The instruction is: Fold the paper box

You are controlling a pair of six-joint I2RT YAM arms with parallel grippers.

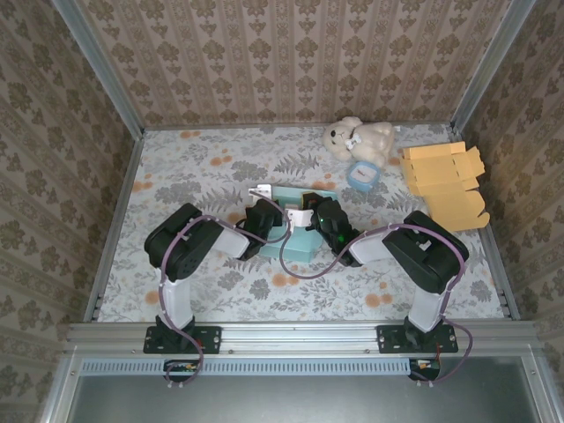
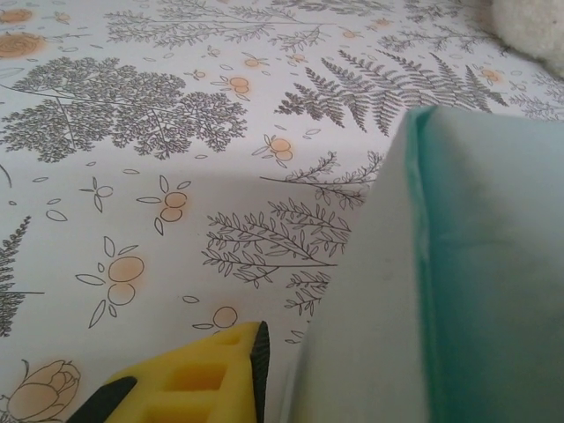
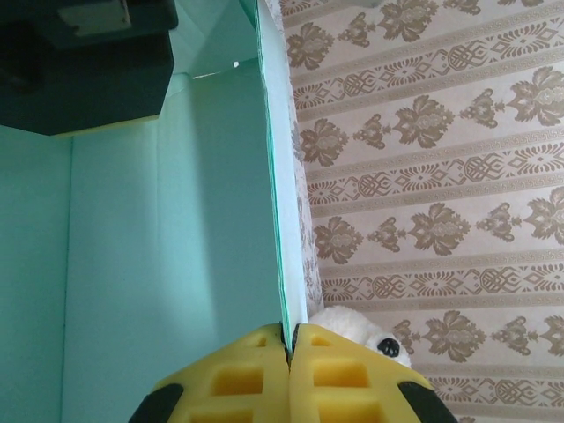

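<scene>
The teal paper box [image 1: 298,247] stands half-formed at the table's middle. My left gripper [image 1: 264,218] is at the box's left side. In its wrist view one yellow finger [image 2: 207,381] lies just left of a box panel [image 2: 458,291], a thin gap between pad and panel; the other finger is hidden behind the panel. My right gripper [image 1: 315,216] is at the box's right side. In its wrist view the gripper [image 3: 289,331] is shut on the thin edge of a box wall [image 3: 275,203], teal inside [image 3: 176,264].
A white teddy bear [image 1: 357,139] sits at the back, also near the wall in the right wrist view [image 3: 352,328]. A small blue box [image 1: 361,174] lies beside it. Flat orange cardboard boxes [image 1: 445,181] are stacked at the right. Metal rails edge the floral table [image 1: 194,167].
</scene>
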